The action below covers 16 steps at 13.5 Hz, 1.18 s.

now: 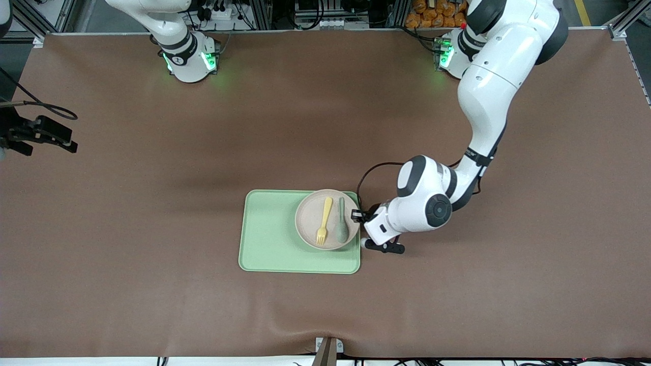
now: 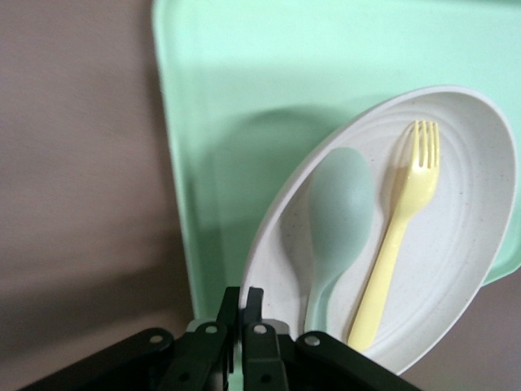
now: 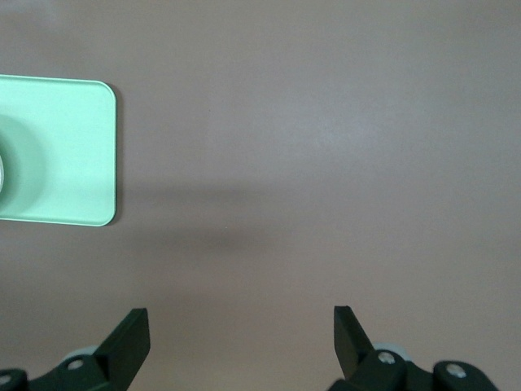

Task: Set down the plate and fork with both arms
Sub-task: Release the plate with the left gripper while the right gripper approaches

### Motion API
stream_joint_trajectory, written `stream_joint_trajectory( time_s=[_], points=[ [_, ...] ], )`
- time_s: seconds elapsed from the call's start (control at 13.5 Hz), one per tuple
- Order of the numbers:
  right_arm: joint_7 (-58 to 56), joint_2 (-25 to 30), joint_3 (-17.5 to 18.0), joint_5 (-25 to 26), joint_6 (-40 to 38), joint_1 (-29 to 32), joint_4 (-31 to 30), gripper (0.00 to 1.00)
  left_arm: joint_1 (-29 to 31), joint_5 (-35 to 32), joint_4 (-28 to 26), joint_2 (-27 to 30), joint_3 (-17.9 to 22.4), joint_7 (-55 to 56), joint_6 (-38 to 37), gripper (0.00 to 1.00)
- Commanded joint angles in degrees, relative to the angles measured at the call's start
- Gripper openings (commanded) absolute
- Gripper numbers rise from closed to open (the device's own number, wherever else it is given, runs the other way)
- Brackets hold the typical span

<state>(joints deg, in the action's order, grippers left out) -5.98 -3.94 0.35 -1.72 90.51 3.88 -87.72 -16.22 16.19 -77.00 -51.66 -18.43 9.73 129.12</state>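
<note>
The off-white plate (image 1: 311, 218) sits on the light green tray (image 1: 269, 239), at the tray's end toward the left arm. The pale yellow fork (image 1: 324, 221) lies in the plate beside a grey-green spoon (image 1: 341, 223). Both also show in the left wrist view, the fork (image 2: 399, 236) and the spoon (image 2: 338, 216) on the plate (image 2: 464, 269). My left gripper (image 2: 242, 300) is shut on the plate's rim; in the front view it (image 1: 359, 215) is at the plate's edge. My right gripper (image 3: 242, 338) is open and empty over bare table, at the right arm's end (image 1: 51, 136).
The brown table mat (image 1: 152, 203) spreads wide around the tray. One corner of the tray (image 3: 73, 155) shows in the right wrist view. A small bracket (image 1: 328, 348) sits at the table edge nearest the front camera.
</note>
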Motion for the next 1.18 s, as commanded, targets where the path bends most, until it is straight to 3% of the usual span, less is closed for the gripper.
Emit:
stream_joint_trajectory(
  time_s=[0.0, 0.89, 0.96, 1.04, 1.11],
  points=[
    [-0.5, -2.0, 0.4, -1.2, -0.2, 1.1, 0.9, 1.0, -1.4, 1.2, 2.1, -1.4, 0.5, 0.5, -0.1, 0.0],
    [0.1, -8.4, 0.7, -2.0, 5.3, 0.0, 1.0, 1.0, -1.3, 1.2, 3.4, -5.1, 1.0, -1.6, 5.4, 0.0],
    [0.2, -9.1, 0.8, -1.9, 6.5, -1.1, 1.0, 1.0, -1.3, 1.2, 3.4, -4.9, 1.0, -0.5, 5.4, 0.55],
    [0.3, -9.7, 0.8, -1.8, 8.4, -2.6, 1.0, 1.0, -1.3, 1.1, 3.0, -4.6, 1.0, -1.1, 5.4, 1.0],
    [0.4, -10.5, 0.8, -1.7, 10.5, -4.0, 1.0, 1.0, -1.3, 1.0, 3.0, -4.2, 1.0, -0.4, 5.4, 1.0]
  ],
)
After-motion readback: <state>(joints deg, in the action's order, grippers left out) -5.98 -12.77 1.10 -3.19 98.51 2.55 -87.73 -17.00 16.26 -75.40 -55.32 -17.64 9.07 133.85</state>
